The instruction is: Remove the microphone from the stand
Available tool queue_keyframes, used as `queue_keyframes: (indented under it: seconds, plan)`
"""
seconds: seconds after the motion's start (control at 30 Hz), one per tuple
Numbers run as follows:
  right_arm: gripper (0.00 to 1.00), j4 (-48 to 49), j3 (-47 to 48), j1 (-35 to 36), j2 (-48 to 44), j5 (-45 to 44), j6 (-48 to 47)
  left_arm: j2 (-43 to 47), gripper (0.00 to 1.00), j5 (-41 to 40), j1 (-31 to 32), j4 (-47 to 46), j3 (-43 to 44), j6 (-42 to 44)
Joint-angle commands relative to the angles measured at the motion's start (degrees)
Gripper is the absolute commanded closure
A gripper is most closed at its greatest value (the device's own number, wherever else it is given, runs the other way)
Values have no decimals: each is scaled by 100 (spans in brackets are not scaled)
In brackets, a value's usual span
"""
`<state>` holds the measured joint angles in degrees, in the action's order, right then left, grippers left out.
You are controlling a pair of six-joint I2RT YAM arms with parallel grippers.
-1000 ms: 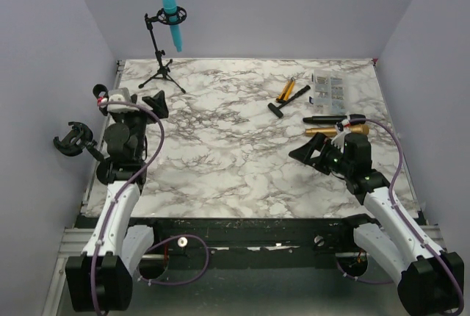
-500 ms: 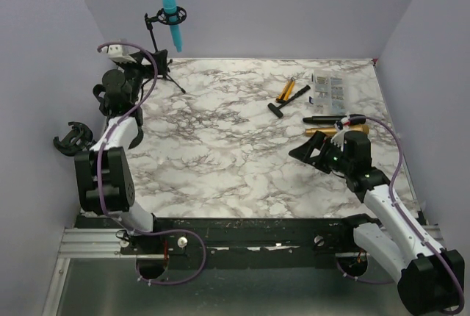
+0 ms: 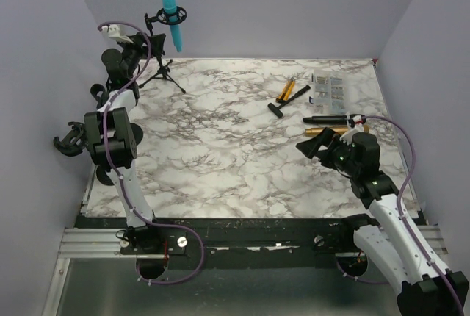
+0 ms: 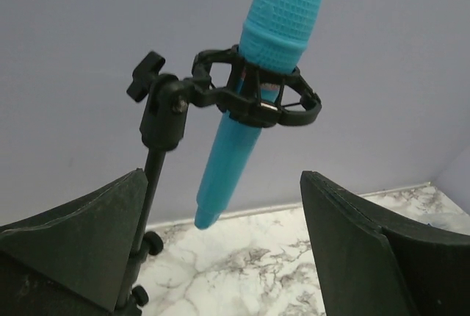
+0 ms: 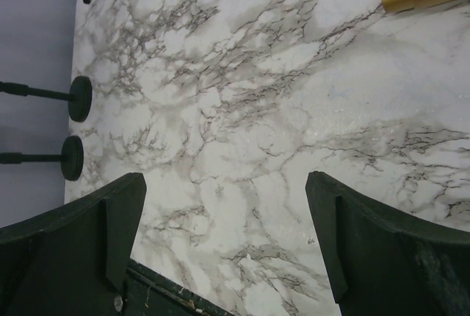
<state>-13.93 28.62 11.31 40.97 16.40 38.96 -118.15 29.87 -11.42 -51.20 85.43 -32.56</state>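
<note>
Standing by the table, I took this for the approach, with no grasp made yet. The left gripper [image 4: 222, 174] was raised at the far left corner, its fingers spread wide and holding nothing. It was aimed at the blue microphone [image 4: 229, 156]. The microphone sat tilted in the black shock mount [image 4: 305, 106] atop the little tripod stand [image 3: 156, 51], head up and tail slanting down toward the marble table [image 3: 235, 162].

The body showed between the two fingers but apart from both. The next move, I judged, was to ease forward until the fingers bracketed the stand's upright pole, beside the microphone. Then they would close there, so the microphone could be drawn out along its own slant, head first, since the head looked wider than the ring.

The stand seemed light and might tip. The right gripper [image 5: 224, 180] hung open over bare marble at the near right, well apart.
</note>
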Motion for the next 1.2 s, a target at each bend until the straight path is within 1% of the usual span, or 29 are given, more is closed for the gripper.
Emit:
queue_keyframes:
  seconds: [0.0,0.07,0.13,0.27,0.4,0.53,0.57,0.63,0.67,0.77,0.83,0.93,0.97,1.03,1.07,1.17]
  plan:
    - [0,-34,-96,33,-229,-631,101,-827,13,390,19,156,951,-8]
    - [0,-142,39,38,-201,-763,43,-1087,13,308,60,338,1306,36]
    - [0,-298,201,38,-160,-854,-26,-1229,13,94,85,381,1454,40]
    - [0,-408,259,33,-186,-1074,12,-1260,13,-535,229,415,1486,493]
    - [0,-402,253,36,-96,-1013,41,-1301,13,-1295,382,518,1529,990]
    - [0,-396,315,37,24,-988,41,-1482,15,-1922,429,340,1663,979]
    - [0,-391,327,38,38,-997,37,-1538,17,-2051,440,431,1788,958]
    - [0,-393,344,38,52,-999,33,-1670,22,-2394,442,791,2125,869]
    - [0,-403,352,38,52,-999,33,-1747,26,-2532,440,913,2299,823]
    - [0,-402,348,38,47,-1029,42,-1900,48,-2819,447,992,2552,756]
    - [0,-382,333,38,50,-1036,42,-1956,64,-2689,464,978,2651,733]
    - [0,-298,351,33,151,-1002,47,-1888,76,-2379,557,862,2537,850]
    - [0,-258,357,38,194,-981,42,-1806,82,-2328,614,838,2435,966]
    - [0,-200,365,38,267,-930,42,-1572,95,-2399,728,845,2088,1238]
    - [0,-190,370,38,284,-912,54,-1443,100,-2475,785,857,1869,1352]
    - [0,-156,335,33,243,-888,34,-953,100,-2634,1000,630,1092,1478]
